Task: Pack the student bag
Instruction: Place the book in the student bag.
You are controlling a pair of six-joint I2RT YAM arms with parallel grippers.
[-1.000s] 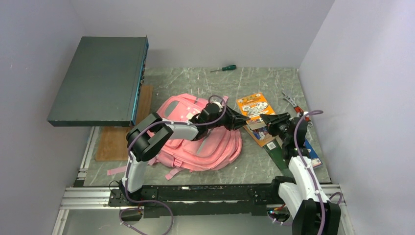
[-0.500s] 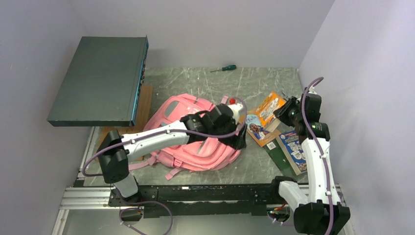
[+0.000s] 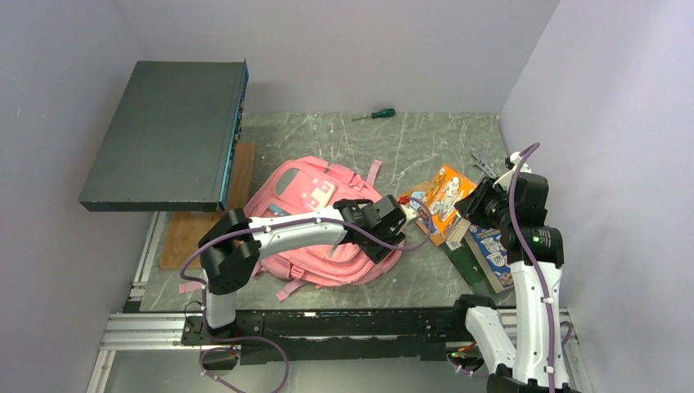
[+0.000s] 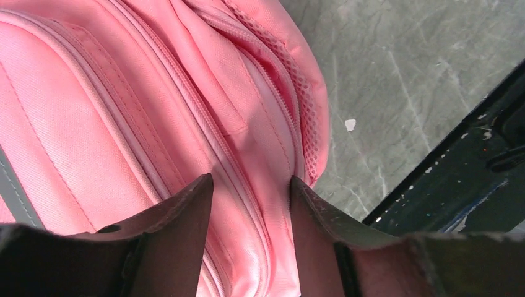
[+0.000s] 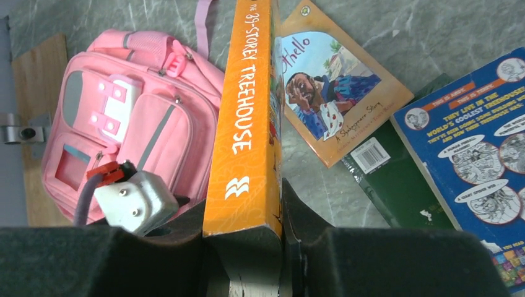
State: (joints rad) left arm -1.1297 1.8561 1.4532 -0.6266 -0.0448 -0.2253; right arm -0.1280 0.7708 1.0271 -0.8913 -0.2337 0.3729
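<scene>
Near the right edge of the table, right gripper jaws clamped on orange book. Over student bag, left gripper jaws partly spread, straddling a zip seam.

Soft, even light falls from overhead in the top view, so the pale lavender walls look flat and uniformly lit. The marbled grey-green surface carries only a faint sheen, and the shadows on it are weak with blurred edges. The deepest shade lies beneath the raised dark grey flat box, where it dims the brown wooden board.

In the left wrist view the weave of the large soft pink fabric backpack is crisp, while the left fingers are dark and soft-edged. In the right wrist view the spine lettering of the orange paperback book reads clearly. The right fingers are nearly black and out of focus.
</scene>
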